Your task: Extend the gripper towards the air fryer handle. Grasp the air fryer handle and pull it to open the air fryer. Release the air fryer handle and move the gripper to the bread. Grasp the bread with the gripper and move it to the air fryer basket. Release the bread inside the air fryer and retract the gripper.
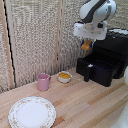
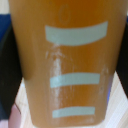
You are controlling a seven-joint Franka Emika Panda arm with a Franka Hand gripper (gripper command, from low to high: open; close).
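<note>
Pink cup [image 1: 44,81], small food bowl [image 1: 64,76], patterned plate [image 1: 32,112], wooden table [image 1: 85,102]

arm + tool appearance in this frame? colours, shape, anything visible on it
In the exterior view: bulky arm with glossy white rounded shells and black sections at the joints. It ends in the tool, a flat white-grey block with short dark fingers below it. No cables or markings can be made out at this resolution. The wrist view shows dark edges at the sides, with an orange object with pale stripes between them.
</note>
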